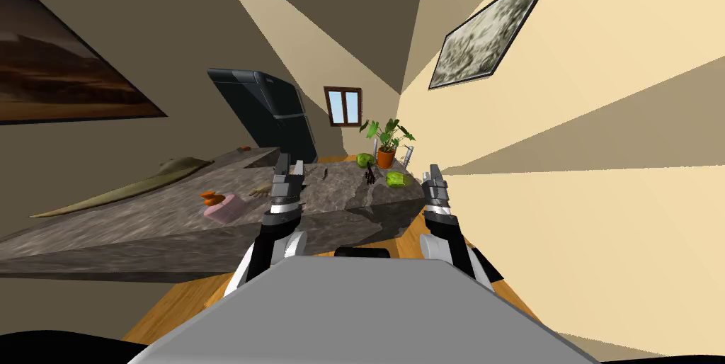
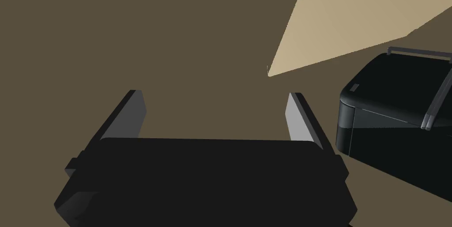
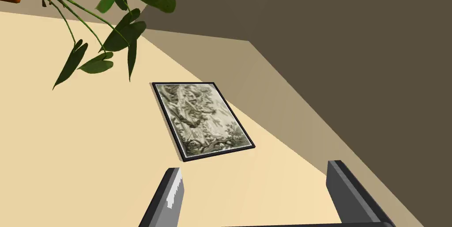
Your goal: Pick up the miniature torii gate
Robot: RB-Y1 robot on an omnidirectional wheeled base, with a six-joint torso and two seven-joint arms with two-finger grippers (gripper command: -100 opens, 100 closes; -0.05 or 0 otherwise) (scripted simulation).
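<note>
Orange pot (image 1: 386, 158) holds leafy plant (image 1: 386, 132) | dark torii gate (image 1: 369, 177) near it

A long, grey, mottled stone counter (image 1: 141, 225) carries a leafy green plant in an orange pot (image 1: 386, 157) at its far end. A round green lump (image 1: 365, 161) and a paler green lump (image 1: 398, 180) lie near the pot. A pink round block (image 1: 225, 209) sits just beside a small orange piece (image 1: 210, 197). A tall black refrigerator (image 1: 272, 108) stands behind the counter.

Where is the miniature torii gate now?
In the head view, the small dark torii gate stands at the far right of the stone counter, between two green objects, in front of the potted plant.
</note>
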